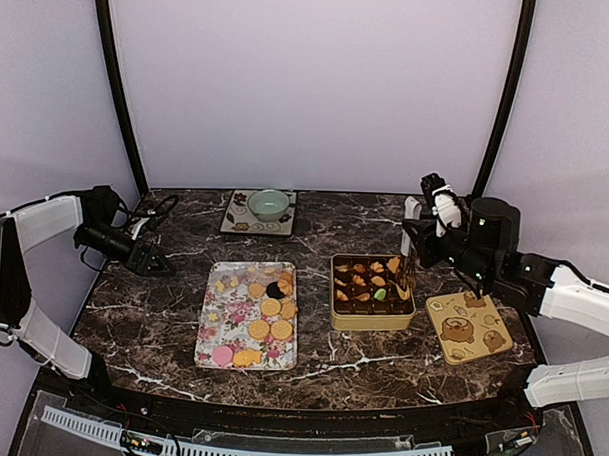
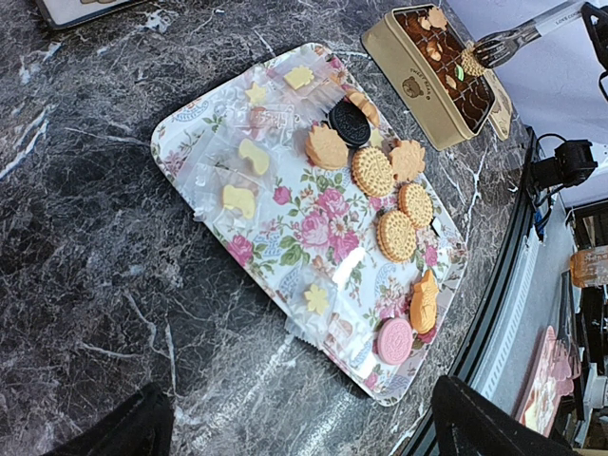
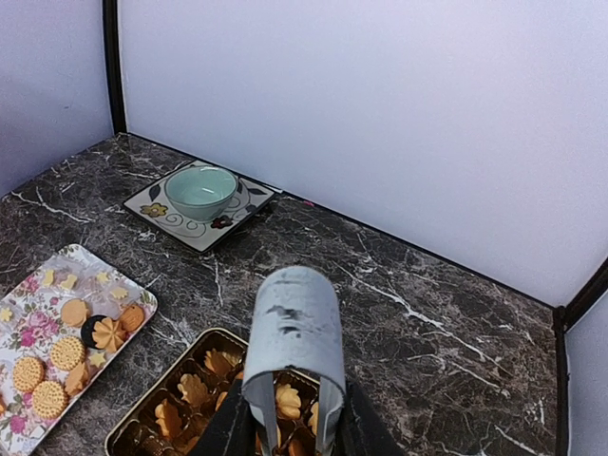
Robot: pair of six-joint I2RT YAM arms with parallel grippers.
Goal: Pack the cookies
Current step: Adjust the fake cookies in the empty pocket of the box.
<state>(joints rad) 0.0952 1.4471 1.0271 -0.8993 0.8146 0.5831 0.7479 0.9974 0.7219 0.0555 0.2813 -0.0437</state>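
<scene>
A dark marbled stone table (image 1: pixel 141 322) is carrying everything. Toward its near edge, left of centre, a rectangular floral tray (image 1: pixel 213 330) is holding the loose cookies (image 1: pixel 270 307): round golden biscuits, orange flower shapes, one pink, one dark brown and small pale ones. They are lying in a single layer, probably so that each can be picked up singly.

Near the right edge, a tan square lid printed with brown bears (image 1: pixel 468 329) is lying flat, set aside and leaving the box open. Between tray and lid, a gold square tin with dark inner compartments (image 1: pixel 371 320) is sitting open, already holding several orange cookies and one green one.

The right end effector (image 3: pixel 292 423) is hanging over the tin's far-right part, with its fingers pointing nearly sideways above it. The handle of a pair of tongs is held between them.

The left end effector (image 1: pixel 158 261) is hovering by the left edge, spread wide and holding nothing, apparently keeping clear of the tray.

At the far edge, a pale green bowl (image 1: pixel 268 202) is sitting on a small square patterned plate (image 1: pixel 237 221), well apart from the packing.
</scene>
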